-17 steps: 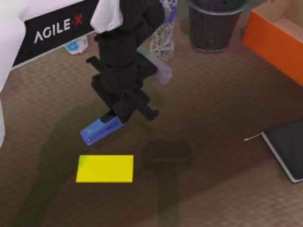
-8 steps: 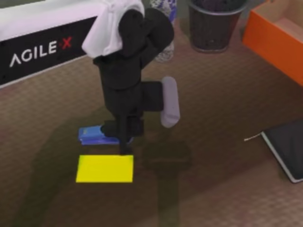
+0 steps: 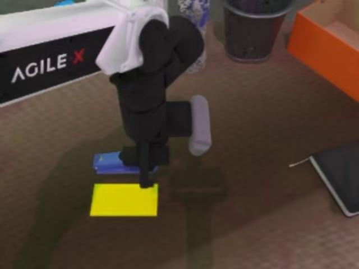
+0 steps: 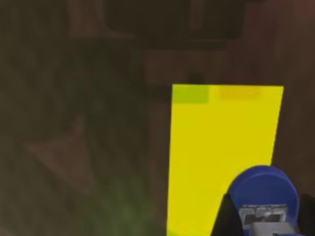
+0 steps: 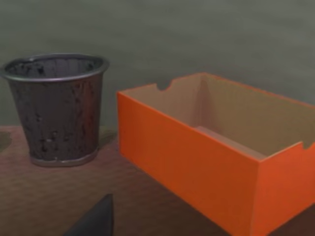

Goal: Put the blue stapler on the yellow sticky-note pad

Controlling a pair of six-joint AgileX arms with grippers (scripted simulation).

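In the top view, the blue stapler [image 3: 109,162] hangs level just behind the far edge of the yellow sticky-note pad [image 3: 120,200]. My left gripper [image 3: 144,163] is shut on the stapler's right end. The left wrist view shows the stapler's rounded blue nose [image 4: 266,187] held between the two dark fingers of the left gripper [image 4: 263,219]. The pad [image 4: 221,147] lies below and ahead of it. My right arm is out of the top view. Only a dark tip of the right gripper [image 5: 96,223] shows in the right wrist view.
A black mesh bin [image 3: 252,31] and a patterned bottle [image 3: 193,11] stand at the back. An orange open box [image 3: 328,45] fills the back right corner. A dark tablet [image 3: 342,174] lies at the right edge. The AgileX label on my left arm is at the back left.
Over the last second my left gripper carried the stapler forward toward the pad and turned it parallel with the pad's far edge. In the last half second it barely shifted.
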